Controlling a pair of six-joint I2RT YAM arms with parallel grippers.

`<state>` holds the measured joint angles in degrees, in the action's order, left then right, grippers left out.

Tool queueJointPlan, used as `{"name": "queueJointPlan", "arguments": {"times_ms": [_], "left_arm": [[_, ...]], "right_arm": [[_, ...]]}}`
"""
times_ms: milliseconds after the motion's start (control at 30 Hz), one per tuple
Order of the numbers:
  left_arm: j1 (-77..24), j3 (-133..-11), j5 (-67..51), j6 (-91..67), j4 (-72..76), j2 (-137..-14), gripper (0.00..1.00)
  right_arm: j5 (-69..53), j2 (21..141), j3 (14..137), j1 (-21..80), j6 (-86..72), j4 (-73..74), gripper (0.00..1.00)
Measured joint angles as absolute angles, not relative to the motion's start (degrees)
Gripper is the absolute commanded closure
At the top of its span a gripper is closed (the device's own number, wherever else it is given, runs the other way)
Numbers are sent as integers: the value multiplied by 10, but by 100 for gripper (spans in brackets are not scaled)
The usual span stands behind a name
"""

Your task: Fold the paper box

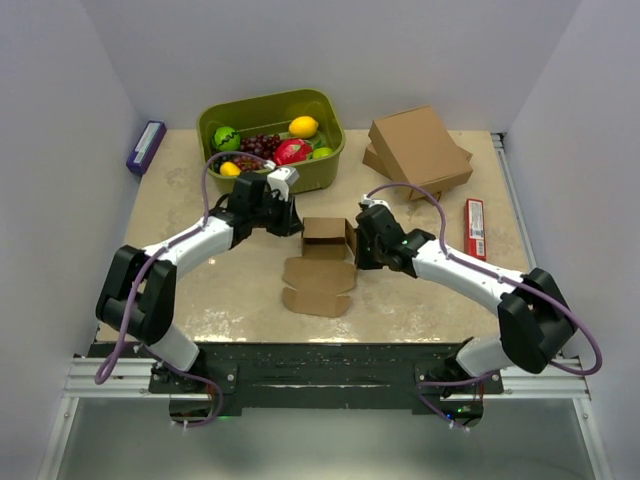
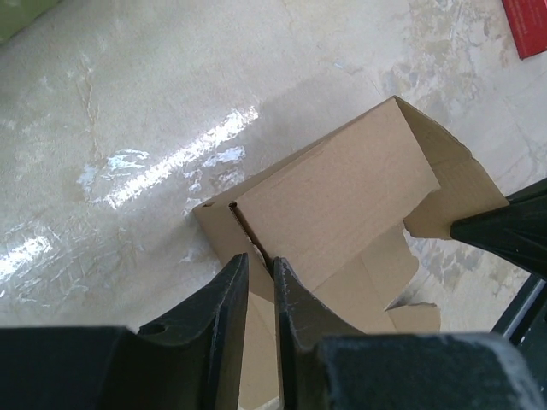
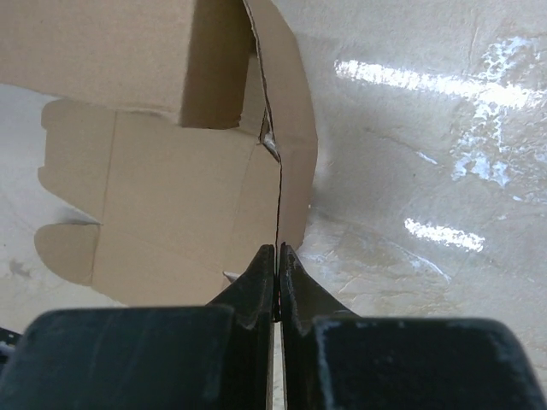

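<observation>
A brown paper box (image 1: 322, 232) stands half-formed at the table's middle, its lid panel and flaps (image 1: 318, 285) lying flat toward the near edge. My left gripper (image 1: 290, 218) is at its left end, shut on the left side wall (image 2: 224, 235). My right gripper (image 1: 357, 243) is at its right end, shut on the thin right side wall (image 3: 291, 162). The right wrist view shows the raised wall (image 3: 111, 51) and the flat lid panel (image 3: 171, 205). The left wrist view shows the box's long wall (image 2: 333, 201).
A green tub (image 1: 270, 140) of fruit stands at the back left. Stacked brown boxes (image 1: 418, 150) sit at the back right. A red packet (image 1: 475, 228) lies at the right, and a purple packet (image 1: 146, 146) at the far left edge.
</observation>
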<state>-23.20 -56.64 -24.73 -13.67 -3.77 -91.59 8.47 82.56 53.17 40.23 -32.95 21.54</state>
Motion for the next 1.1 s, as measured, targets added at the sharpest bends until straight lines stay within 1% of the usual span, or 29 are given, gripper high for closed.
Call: {"name": "queueJointPlan", "arguments": {"times_ms": [333, 733, 833, 867, 967, 1033, 1067, 1100], "left_arm": [[-248, -571, -203, -116, -54, -907, 78], [-274, -577, -146, -92, -68, -901, 78], [-284, -579, -132, -83, -72, -899, 70], [-286, -579, -130, -81, -73, -898, 61], [-289, -579, -132, -76, -75, -895, 43], [-290, -579, -134, -75, -74, -889, 37], [-290, -579, -135, -76, -73, -886, 31], [-290, -579, -135, -76, -72, -880, 29]], "right_arm": [[63, 832, 557, 402, -328, 240, 100], [90, 834, 603, 380, -271, 305, 100], [90, 846, 618, 371, -257, 314, 100], [90, 852, 621, 370, -254, 315, 100], [87, 860, 621, 370, -247, 316, 100], [80, 859, 621, 370, -243, 316, 100], [79, 859, 621, 370, -240, 315, 100], [79, 859, 621, 370, -237, 315, 100]]}}
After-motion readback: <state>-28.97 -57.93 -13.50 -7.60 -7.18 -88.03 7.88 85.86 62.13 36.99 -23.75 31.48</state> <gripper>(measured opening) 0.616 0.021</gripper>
